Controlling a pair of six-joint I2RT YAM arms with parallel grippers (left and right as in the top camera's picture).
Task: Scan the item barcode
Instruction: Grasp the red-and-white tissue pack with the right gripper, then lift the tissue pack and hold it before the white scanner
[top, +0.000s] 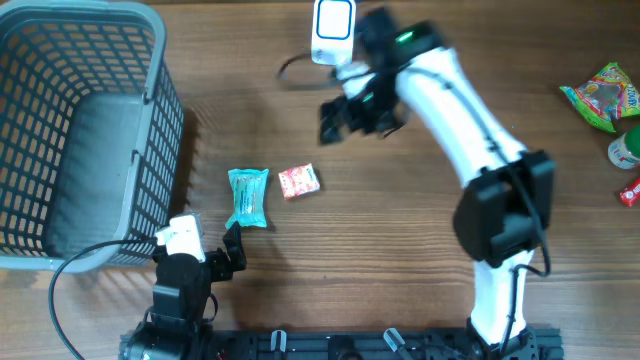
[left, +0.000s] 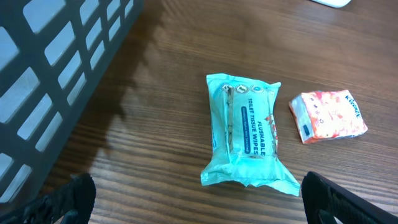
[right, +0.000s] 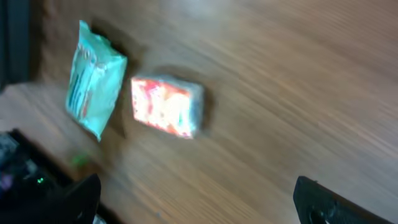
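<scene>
The right arm stretches toward the worktop's far edge, right pincer spread and empty beside the white scanner. The left pincer, spread, faces the flushable wipes pack.

The black two-finger left gripper hovered by the near edge of the wooden table, jaws wide apart. The white right arm stretched toward the far edge, its black right gripper likewise spread.

Just ahead of the left gripper, the wipes packet is showing teal with a dark blue band of white lettering. To the gripper's right, the tissue pack is showing orange-red blotches on white. To its left, the basket is showing a grey lattice. The table is showing brown wood grain.
</scene>
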